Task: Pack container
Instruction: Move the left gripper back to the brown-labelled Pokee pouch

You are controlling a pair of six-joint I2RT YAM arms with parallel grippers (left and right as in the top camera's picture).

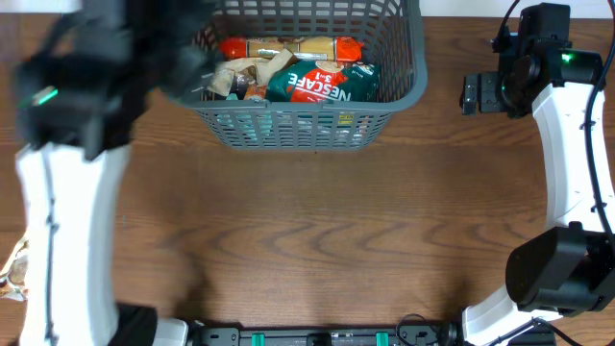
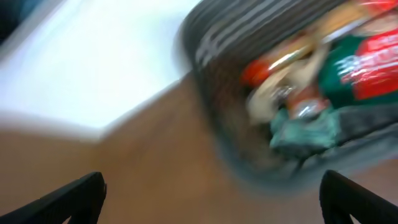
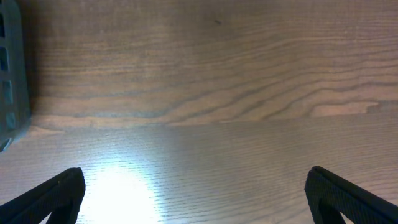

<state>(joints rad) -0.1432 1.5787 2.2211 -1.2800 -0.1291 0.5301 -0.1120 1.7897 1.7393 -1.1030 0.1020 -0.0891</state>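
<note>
wood-grain table (image 1: 307, 231) bearing filled container (image 1: 298, 127)

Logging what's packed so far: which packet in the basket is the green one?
The Nescafe packet, green with a red band and white lettering, lying in the container. The other packets beside it are red, orange and beige.

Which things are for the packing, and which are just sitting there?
For the job: basket, coffee packet, other packets inside it.
Just lying about: crinkly wrapper at the left edge of the table, though it may be waiting to go in.
</note>
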